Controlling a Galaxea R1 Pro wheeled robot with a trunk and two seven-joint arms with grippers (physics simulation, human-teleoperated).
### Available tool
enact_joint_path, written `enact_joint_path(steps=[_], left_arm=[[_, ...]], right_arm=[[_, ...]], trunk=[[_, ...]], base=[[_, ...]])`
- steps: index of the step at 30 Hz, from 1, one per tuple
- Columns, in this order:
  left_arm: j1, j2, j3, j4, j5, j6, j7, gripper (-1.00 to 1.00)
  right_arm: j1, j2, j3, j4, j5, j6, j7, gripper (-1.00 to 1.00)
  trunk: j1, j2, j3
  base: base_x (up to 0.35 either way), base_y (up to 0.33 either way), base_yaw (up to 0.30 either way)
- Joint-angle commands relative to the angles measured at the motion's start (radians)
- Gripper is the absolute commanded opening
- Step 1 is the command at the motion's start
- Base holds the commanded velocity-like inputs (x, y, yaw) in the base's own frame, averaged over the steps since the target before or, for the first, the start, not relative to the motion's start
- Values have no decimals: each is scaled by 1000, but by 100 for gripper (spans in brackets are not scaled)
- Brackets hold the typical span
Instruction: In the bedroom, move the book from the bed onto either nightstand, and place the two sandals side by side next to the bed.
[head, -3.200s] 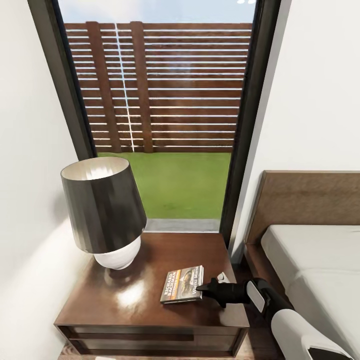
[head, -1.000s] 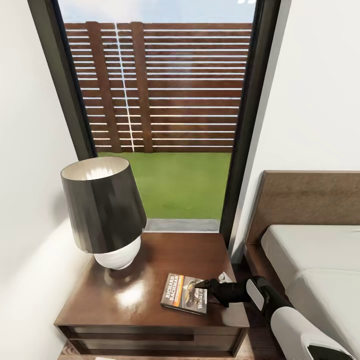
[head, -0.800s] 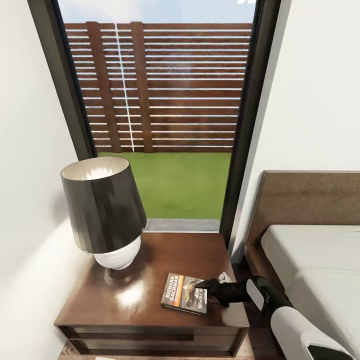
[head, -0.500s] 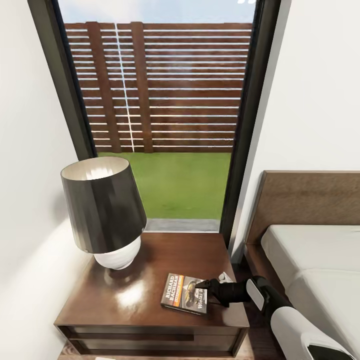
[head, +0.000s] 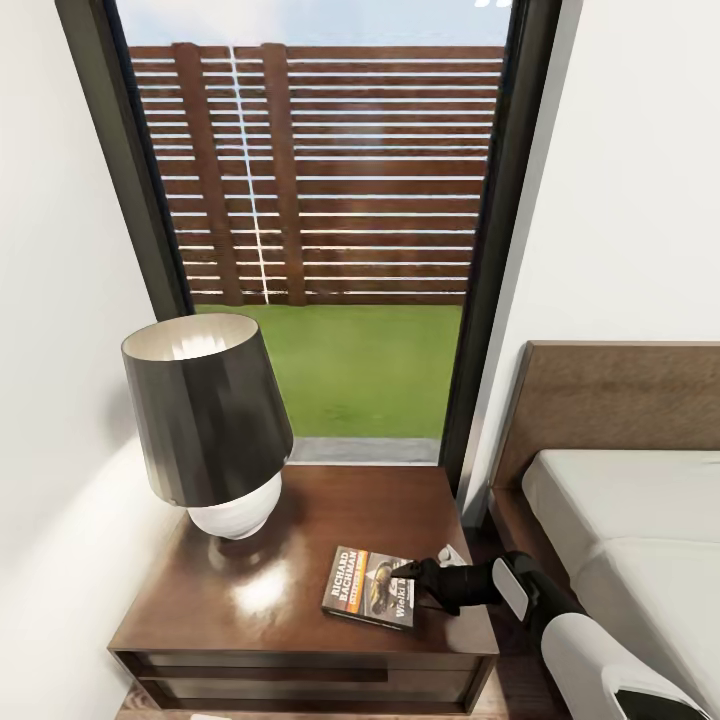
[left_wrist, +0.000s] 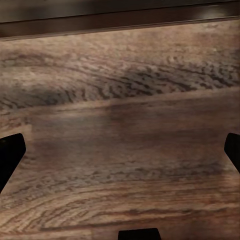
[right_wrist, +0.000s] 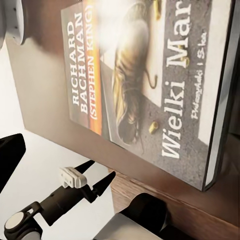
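Observation:
The book (head: 369, 587) lies flat on the glossy top of the nightstand (head: 250, 610), near its front right part, cover up. The right wrist view shows its orange band and white lettering (right_wrist: 150, 85) close up. My right gripper (head: 412, 573) hovers just over the book's right edge, open, with nothing between its fingers. Dark fingertips show in the right wrist view. My left gripper (left_wrist: 120, 155) is open over the wood-plank floor (left_wrist: 120, 100). The bed (head: 620, 530) stands to the right of the nightstand. The sandals are out of view.
A lamp (head: 205, 420) with a dark shade and a white base fills the nightstand's left half. Behind it, a tall dark-framed window (head: 330, 200) shows grass and a slatted fence. A white wall (head: 50, 400) runs close on the left. The headboard (head: 620, 400) rises at the right.
Over the last three seconds the book left my right gripper, turned a little and settled flat on the nightstand. In the last second almost nothing has moved.

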Motion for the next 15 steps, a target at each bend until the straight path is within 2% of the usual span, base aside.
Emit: enact_joint_path(steps=[1,15], left_arm=[[0,1,-8,-1,10,2,-3,100],[0,1,-8,-1,10,2,-3,100]], right_arm=[[-1,1,-6,0,4,5,1,100],[-1,2,-6,-4,8,5,-9,100]], trunk=[[0,0,-1],[0,0,-1]], base=[[0,0,0],[0,0,0]])
